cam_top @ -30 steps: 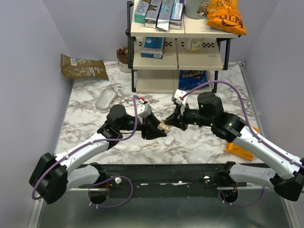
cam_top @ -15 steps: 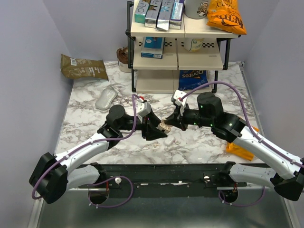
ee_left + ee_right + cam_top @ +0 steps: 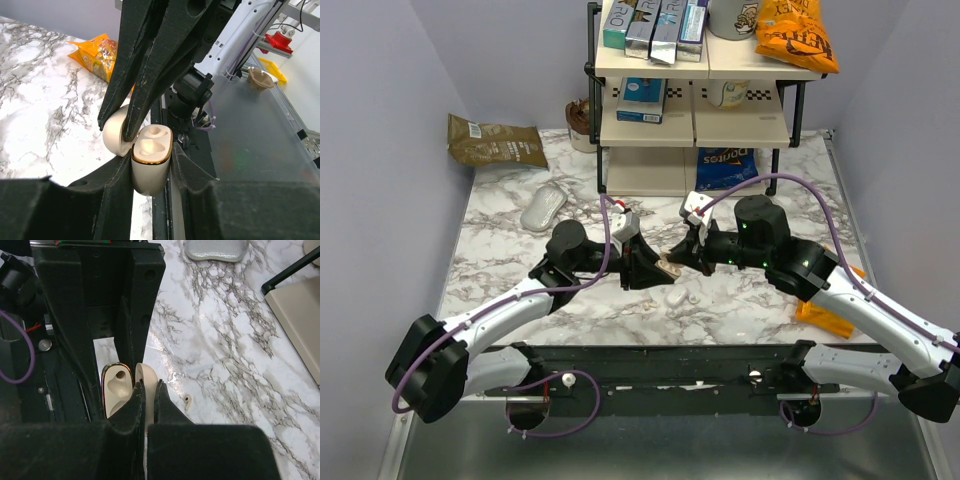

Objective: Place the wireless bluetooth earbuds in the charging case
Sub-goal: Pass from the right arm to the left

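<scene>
Two empty sockets point(image 3: 150, 140): left gripper point(image 3: 150, 172) clamps the charging case point(image 3: 149, 180), right gripper point(image 3: 147, 388) pinches its lid point(image 3: 145, 372) (hardly moved since); earbud point(image 3: 187, 400) lies untouched.

Top overhead, wrists close-up — both share case point(image 3: 150, 170)

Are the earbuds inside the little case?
No: the charging case is open and both its wells look empty, while an earbud lies on the table.
</scene>
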